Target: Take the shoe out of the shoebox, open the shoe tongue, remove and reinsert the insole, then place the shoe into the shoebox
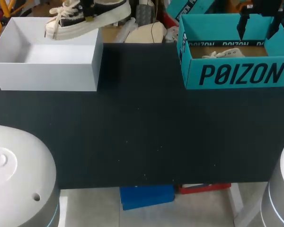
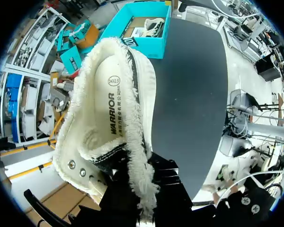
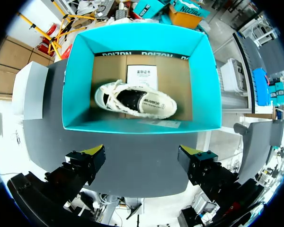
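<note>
Holding the raised shoe [image 2: 109,118] pinched in the left gripper [image 2: 143,187], keep the wide-open right gripper [image 3: 143,157] still, bringing the held shoe over the table.

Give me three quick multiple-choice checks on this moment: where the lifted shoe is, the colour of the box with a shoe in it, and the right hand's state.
1. Where is the held shoe?
A) down inside a box
B) in the air by the white box's far rim
C) lying on the floor

2. What colour is the box around the boxed shoe?
A) teal
B) white
C) red

3. How is the right hand?
A) shut on a shoe
B) shut on a box wall
C) open, holding nothing

Answers:
1 B: the left hand grips it up by that rim in the head view.
2 A: the right wrist view looks down into the teal box.
3 C: its yellow tips stand wide apart above that box.
</note>
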{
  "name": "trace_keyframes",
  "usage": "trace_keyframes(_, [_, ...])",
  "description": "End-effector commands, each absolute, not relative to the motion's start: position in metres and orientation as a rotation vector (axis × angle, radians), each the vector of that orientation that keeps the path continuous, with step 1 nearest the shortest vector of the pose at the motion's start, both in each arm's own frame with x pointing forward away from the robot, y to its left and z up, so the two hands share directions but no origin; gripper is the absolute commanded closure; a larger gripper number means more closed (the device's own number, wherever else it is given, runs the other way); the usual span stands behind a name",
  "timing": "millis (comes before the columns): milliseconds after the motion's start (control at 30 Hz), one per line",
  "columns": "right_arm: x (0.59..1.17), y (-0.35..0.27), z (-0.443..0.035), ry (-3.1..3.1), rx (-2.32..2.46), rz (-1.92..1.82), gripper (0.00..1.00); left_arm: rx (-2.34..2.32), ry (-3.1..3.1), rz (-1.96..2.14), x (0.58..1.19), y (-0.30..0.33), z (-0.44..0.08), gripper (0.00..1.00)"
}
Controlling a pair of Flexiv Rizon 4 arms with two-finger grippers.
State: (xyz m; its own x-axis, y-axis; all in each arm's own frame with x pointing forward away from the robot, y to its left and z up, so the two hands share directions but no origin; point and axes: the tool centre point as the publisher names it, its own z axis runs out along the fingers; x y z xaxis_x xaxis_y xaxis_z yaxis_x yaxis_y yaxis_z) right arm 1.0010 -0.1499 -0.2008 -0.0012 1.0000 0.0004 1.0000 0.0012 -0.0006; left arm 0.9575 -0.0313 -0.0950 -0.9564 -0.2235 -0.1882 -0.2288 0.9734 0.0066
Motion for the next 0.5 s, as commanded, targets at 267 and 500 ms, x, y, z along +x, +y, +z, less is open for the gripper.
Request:
trace_keyframes(267, [1.001, -0.150, -0.201, -2.222, -2.220, 0.000, 0.00, -0.353, 2.514, 0.249, 0.874, -0.089, -0.136, 1.00])
trace_keyframes(500, [1.001, -0.150, -0.201, -2.222, -2.220, 0.000, 0.00, -0.321, 2.548, 0.247, 0.853, -0.105, -0.177, 1.00])
